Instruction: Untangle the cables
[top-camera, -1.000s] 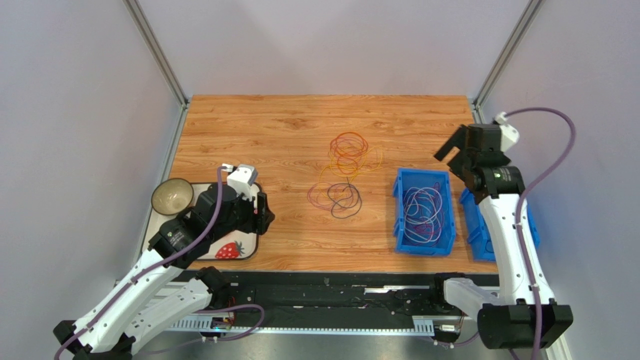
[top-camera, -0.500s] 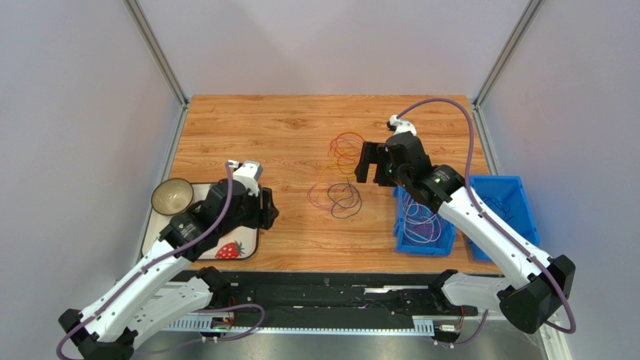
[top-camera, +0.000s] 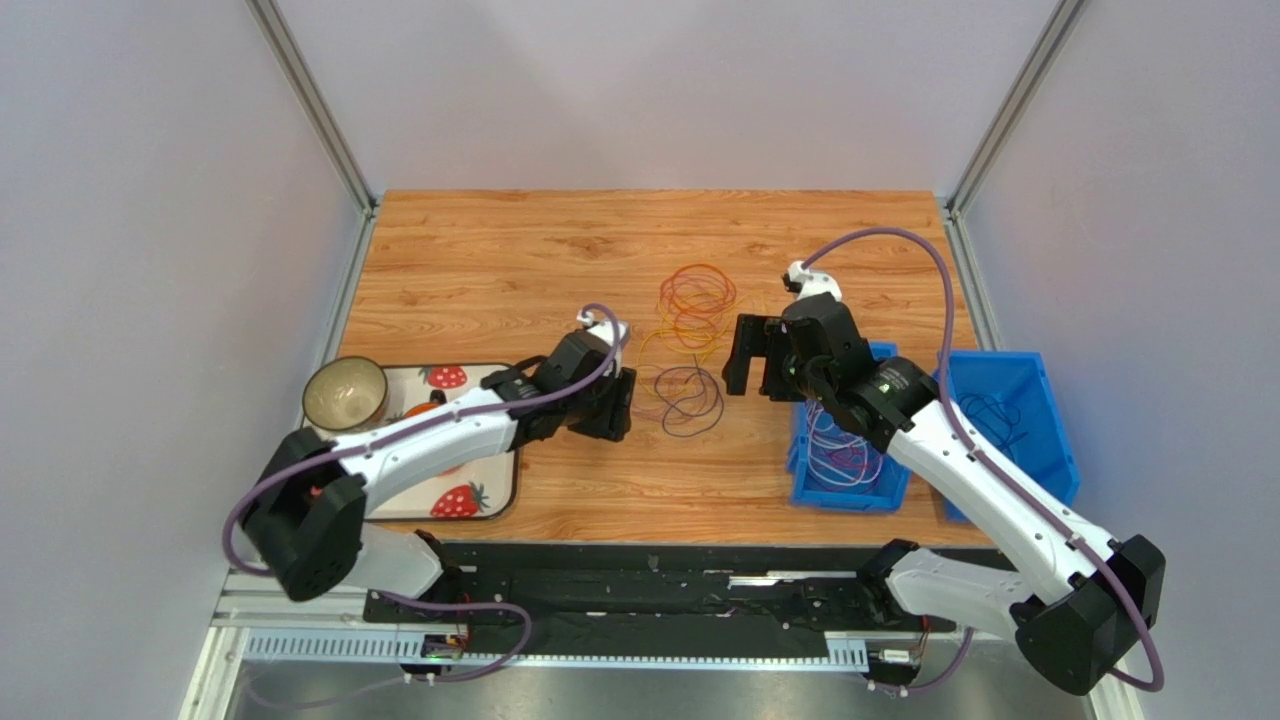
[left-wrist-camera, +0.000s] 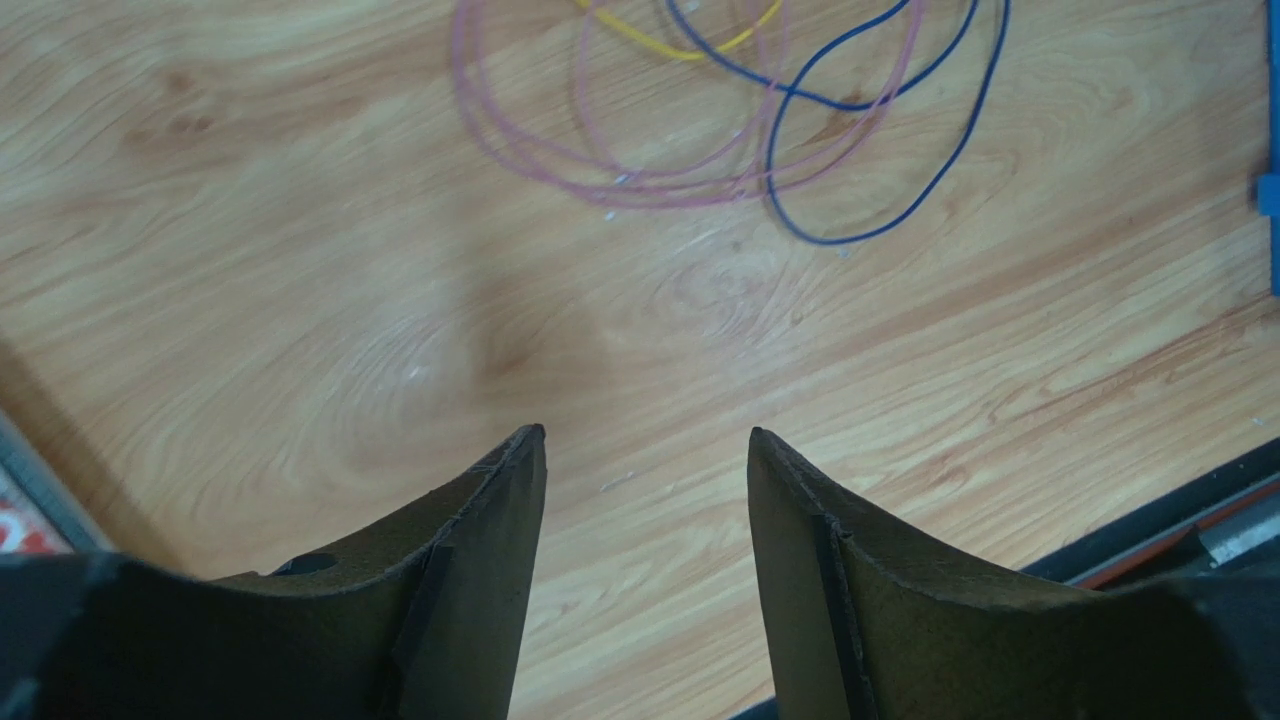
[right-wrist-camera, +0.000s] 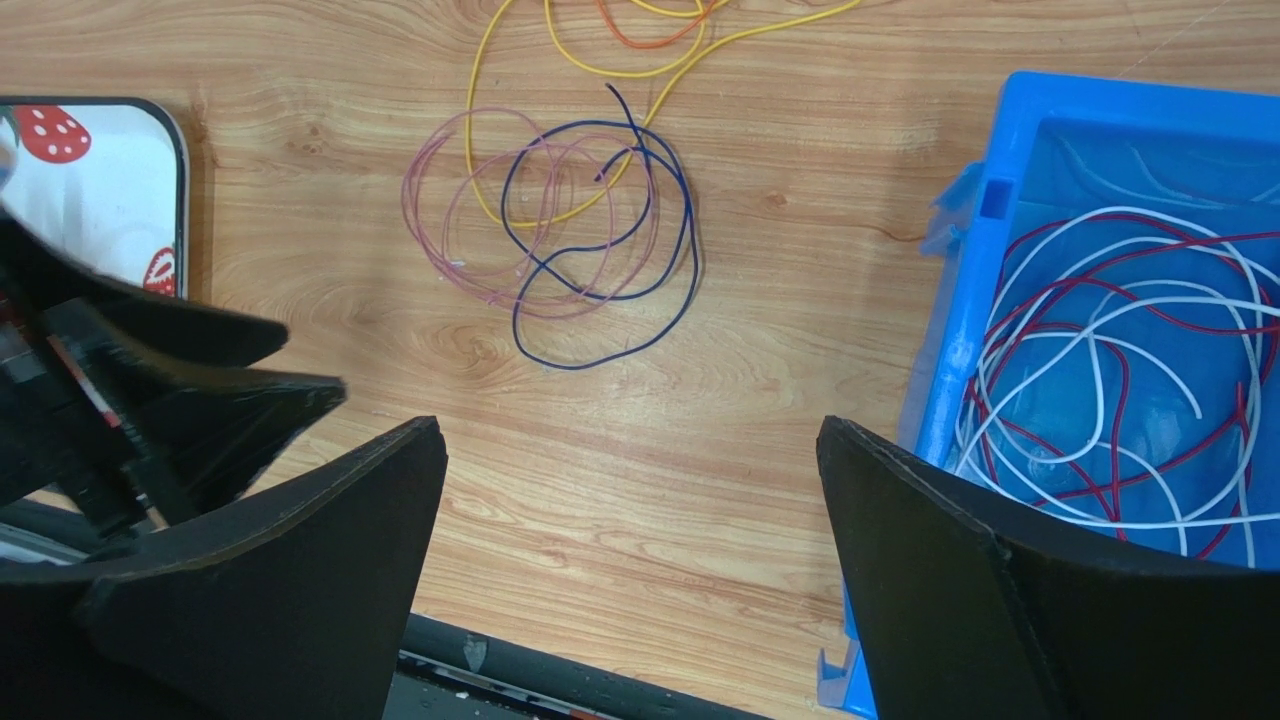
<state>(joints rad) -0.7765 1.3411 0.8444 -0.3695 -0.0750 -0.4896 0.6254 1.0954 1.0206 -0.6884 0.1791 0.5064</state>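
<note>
Loose cables (top-camera: 688, 348) lie in a tangle on the wooden table (top-camera: 496, 270), roughly mid-table between the two arms. The far part of the tangle is orange and red loops; the near part is yellow, pink and dark blue loops, and these overlap one another in the right wrist view (right-wrist-camera: 586, 225). The left gripper (top-camera: 624, 408) stands just left of the near loops, low over the bare wood. Its jaws are parted with nothing between them, and the pink and blue loops lie ahead of the fingertips in its wrist view (left-wrist-camera: 646, 438), not touching them. The right gripper (top-camera: 756, 368) hangs just right of the tangle, its jaws spread wide and empty in its own view (right-wrist-camera: 631, 435). A blue bin (top-camera: 846, 497) sits to the right of the tangle and holds white and red cables (right-wrist-camera: 1112, 375) in a loose heap. A second blue bin (top-camera: 1037, 393) stands beside it, further right. At the left edge a strawberry-print tray (top-camera: 478, 495) lies flat, with a bowl (top-camera: 344, 393) at its far left corner.
</note>
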